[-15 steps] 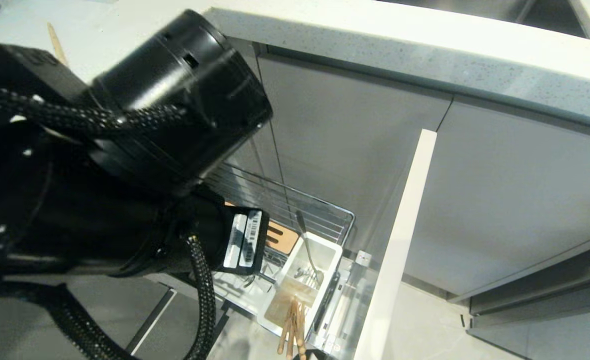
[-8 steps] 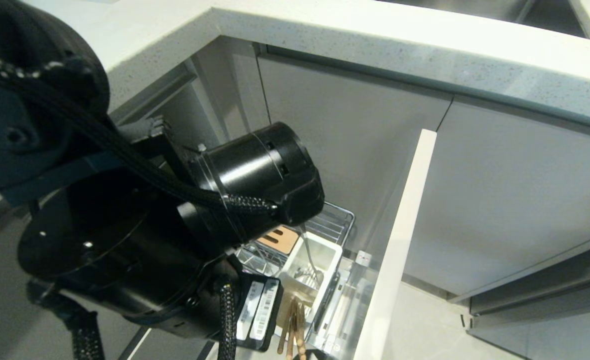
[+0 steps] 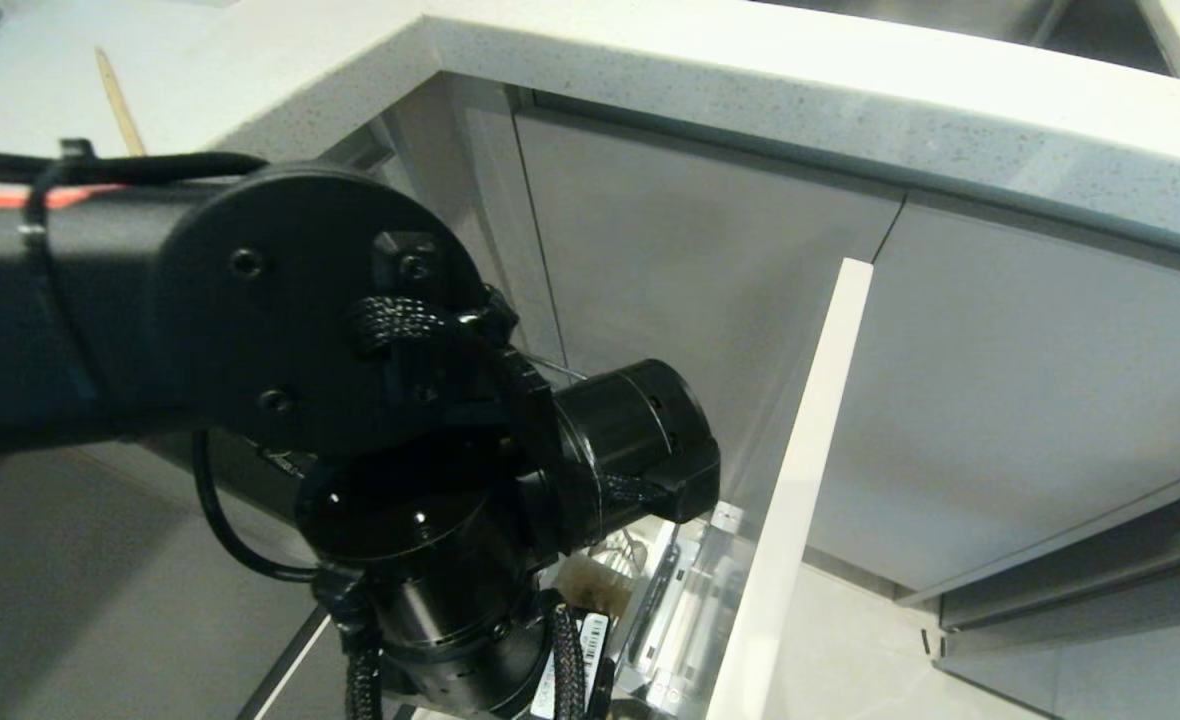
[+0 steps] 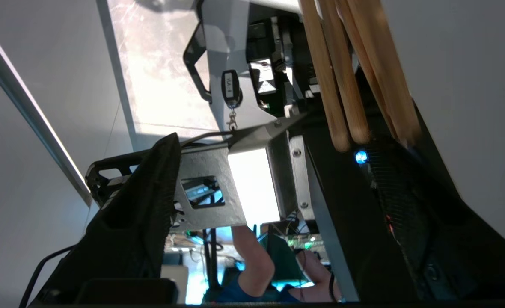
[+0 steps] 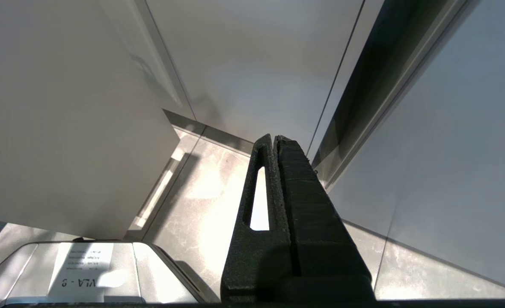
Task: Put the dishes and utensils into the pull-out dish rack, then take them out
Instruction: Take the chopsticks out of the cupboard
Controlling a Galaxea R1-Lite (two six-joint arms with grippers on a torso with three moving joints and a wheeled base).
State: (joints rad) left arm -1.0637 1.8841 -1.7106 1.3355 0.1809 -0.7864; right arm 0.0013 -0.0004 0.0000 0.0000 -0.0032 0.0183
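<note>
While the left pincer (image 4: 278,214) gaped wide and empty, light wooden chopsticks (image 4: 355,77) stood clustered just beyond its fingertips, free of both; the right pincer (image 5: 276,147) hung shut by the cabinet.

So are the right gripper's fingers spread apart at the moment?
No, in the right wrist view the right gripper has its two black fingers pressed flat together, with nothing between them.
</note>
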